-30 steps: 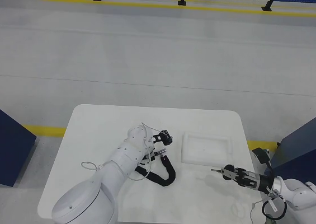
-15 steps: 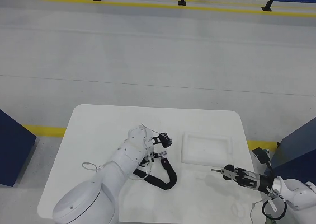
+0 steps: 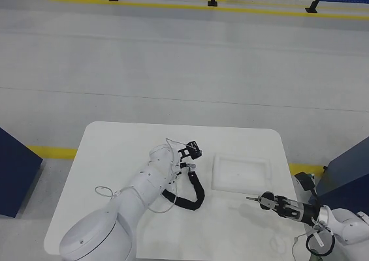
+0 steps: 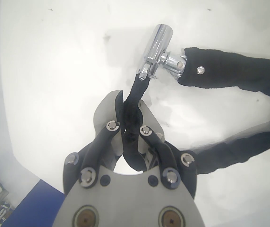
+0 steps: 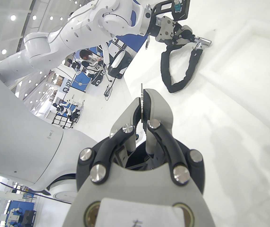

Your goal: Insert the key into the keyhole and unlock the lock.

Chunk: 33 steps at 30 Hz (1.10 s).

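The lock is two things at once: a limp chain in a black cloth sleeve, and a hard chrome barrel at its end. I judge the chain heavy for its bulk and floppy. It will sag and drag, and the barrel looks free to swing on its joint, so a hold far down the loop would leave that end wandering. The cloth should grip well, while the polished chrome would likely slip. The sensible place to hold is the sleeve right behind the barrel. That is where my left gripper has it, jaws closed tight on the black cloth with the barrel standing out just past the tips.

The key I take to be light, thin, stiff and smooth — easy to twist out of line if it meets the barrel off-axis. My right gripper pinches it flat between closed jaws. The blade pokes out beyond the tips and the head is hidden between the pads.

The lock lies as a black loop on the white table, just beside the shallow white tray, with the barrel end toward the tray. I cannot tell whether the barrel touches the table. The barrel is a short bright cylinder with a side stub riveted into the sleeve's other end, and I cannot make out the keyhole. The key hangs over the table near the tray's corner, well apart from the lock, tip pointing its way.
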Each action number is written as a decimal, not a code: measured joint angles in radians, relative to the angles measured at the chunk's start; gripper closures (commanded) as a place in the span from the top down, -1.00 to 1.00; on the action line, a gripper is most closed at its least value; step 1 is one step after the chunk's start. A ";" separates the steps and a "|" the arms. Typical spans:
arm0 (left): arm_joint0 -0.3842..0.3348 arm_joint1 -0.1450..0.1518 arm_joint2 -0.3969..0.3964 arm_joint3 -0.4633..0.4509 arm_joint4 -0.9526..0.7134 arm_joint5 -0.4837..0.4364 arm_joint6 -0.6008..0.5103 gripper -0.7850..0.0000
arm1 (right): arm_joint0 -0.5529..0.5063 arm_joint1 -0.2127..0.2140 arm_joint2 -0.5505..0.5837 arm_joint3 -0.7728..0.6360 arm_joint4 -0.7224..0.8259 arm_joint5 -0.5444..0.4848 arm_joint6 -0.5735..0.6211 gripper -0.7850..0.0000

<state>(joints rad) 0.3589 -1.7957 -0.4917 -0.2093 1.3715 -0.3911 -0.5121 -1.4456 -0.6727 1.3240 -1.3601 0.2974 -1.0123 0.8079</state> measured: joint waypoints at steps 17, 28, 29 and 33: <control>0.154 0.104 0.009 -0.295 0.266 0.532 0.074 -1.00 | 0.000 0.000 0.000 0.000 0.000 0.000 0.000 -1.00; 0.403 0.298 -0.174 -0.873 0.536 0.456 -0.194 -1.00 | 0.000 0.000 0.000 0.000 0.000 0.000 0.000 -1.00; 0.429 0.313 -0.195 -0.921 0.562 0.439 -0.203 -1.00 | 0.000 0.000 0.000 0.000 0.000 0.000 0.000 -1.00; 0.540 0.361 -0.270 -1.104 0.681 0.381 -0.232 -1.00 | 0.000 0.000 0.000 0.000 0.000 0.000 0.000 -1.00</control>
<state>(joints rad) 0.8992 -1.4343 -0.7612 -1.3137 2.0530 -0.0101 -0.7440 -1.4456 -0.6727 1.3240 -1.3600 0.2974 -1.0123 0.8079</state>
